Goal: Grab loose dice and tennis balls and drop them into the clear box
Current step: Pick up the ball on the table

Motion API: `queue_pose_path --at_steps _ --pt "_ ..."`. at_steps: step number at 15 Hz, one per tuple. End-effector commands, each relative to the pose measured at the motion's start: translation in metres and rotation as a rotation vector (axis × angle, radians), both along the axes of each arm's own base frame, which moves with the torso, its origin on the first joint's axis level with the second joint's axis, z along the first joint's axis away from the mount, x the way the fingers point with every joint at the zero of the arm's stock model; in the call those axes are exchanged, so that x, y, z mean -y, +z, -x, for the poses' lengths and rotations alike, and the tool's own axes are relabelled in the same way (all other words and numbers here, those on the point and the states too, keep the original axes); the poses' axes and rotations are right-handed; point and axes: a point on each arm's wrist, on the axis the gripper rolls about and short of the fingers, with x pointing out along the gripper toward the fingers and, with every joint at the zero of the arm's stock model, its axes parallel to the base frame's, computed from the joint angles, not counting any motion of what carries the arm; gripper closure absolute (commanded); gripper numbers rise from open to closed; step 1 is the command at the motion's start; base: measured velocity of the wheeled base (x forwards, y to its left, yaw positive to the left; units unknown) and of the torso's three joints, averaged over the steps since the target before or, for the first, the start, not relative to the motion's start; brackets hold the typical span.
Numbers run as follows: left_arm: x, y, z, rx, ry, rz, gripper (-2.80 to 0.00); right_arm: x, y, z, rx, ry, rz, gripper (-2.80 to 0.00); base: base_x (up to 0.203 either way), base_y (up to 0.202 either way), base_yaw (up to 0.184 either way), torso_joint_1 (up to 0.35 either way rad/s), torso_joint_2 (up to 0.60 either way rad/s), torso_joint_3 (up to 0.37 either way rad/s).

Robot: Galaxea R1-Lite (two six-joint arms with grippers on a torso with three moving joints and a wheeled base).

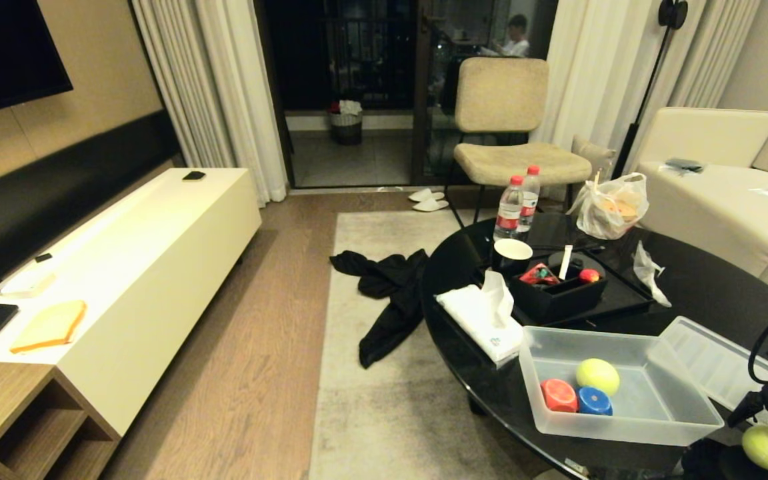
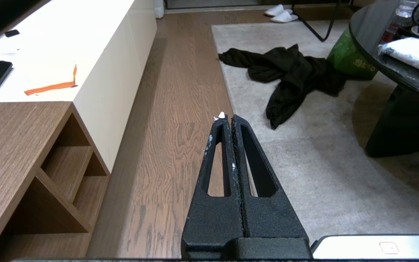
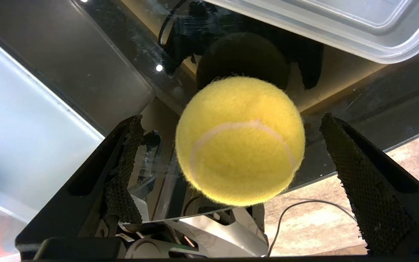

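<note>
Right gripper point(image 3: 231, 153) low over the near edge of the black glass table point(image 1: 711, 293), jaws spread wide, one textured pad on each side of a tennis ball point(image 3: 239, 140); small gaps visible on both sides, no contact. Ball fuzzy yellow-green, pale seam curving across, resting on the glass just beside the clear box point(image 1: 624, 423) and its ribbed lid point(image 1: 717, 363). Inside box: second tennis ball point(image 1: 598, 376), red die point(image 1: 559, 395), blue die point(image 1: 595, 401). Left gripper point(image 2: 227, 120) parked over wooden floor point(image 2: 173, 109), fingers pressed together, empty.

right gripper point(image 1: 767, 427) mostly cut off at head view's corner, lid point(image 1: 717, 360) partly hidden
</note>
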Motion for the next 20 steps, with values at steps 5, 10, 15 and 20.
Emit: queue_pose_path --at_steps 5,10,15,20 --pt "0.0000 -0.0008 -0.0002 -0.003 0.000 0.001 0.00 -0.0004 -0.0068 -0.0006 -0.014 0.002 -0.016 -2.80 0.000 0.000 0.000 0.000 0.00 0.000" --pt "0.0000 -0.0008 -0.0002 -0.003 0.000 0.001 0.00 0.0003 -0.0084 -0.0016 -0.014 0.003 -0.016 -2.80 0.000 0.000 0.000 0.000 0.00 0.000" --pt "0.0000 -0.0008 -0.0002 -0.003 0.000 0.001 0.00 0.0007 -0.0107 -0.0012 -0.016 0.000 -0.022 0.00 0.000 0.000 0.000 0.000 0.00 0.000" --pt "0.0000 -0.0008 -0.0002 -0.003 0.000 0.001 0.00 0.0008 -0.0105 -0.0015 -0.011 -0.003 -0.027 0.00 0.000 0.000 0.000 0.000 0.00 0.000"
